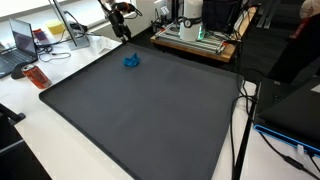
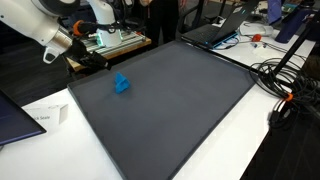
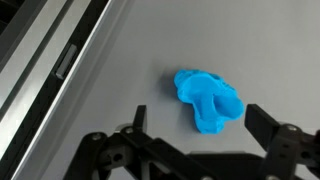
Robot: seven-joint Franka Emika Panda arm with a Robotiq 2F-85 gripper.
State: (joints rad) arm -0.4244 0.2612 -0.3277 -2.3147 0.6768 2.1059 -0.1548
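My tool (image 3: 197, 118) stands wide and empty, its base cut off at 6 o'clock of the wrist view. The blue thing (image 3: 208, 98) lies on the dark mat (image 3: 260, 40), seen between my fingertips. I cannot tell what it is. In an exterior view it sits toward the mat's 11 o'clock corner.

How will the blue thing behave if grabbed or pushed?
Blue thing looks small and lumpy with rounded lobes, so probably light and unlikely to roll. It lies low on the mat, so a push would likely slide it, not tip it. Stiff or soft: cannot tell.
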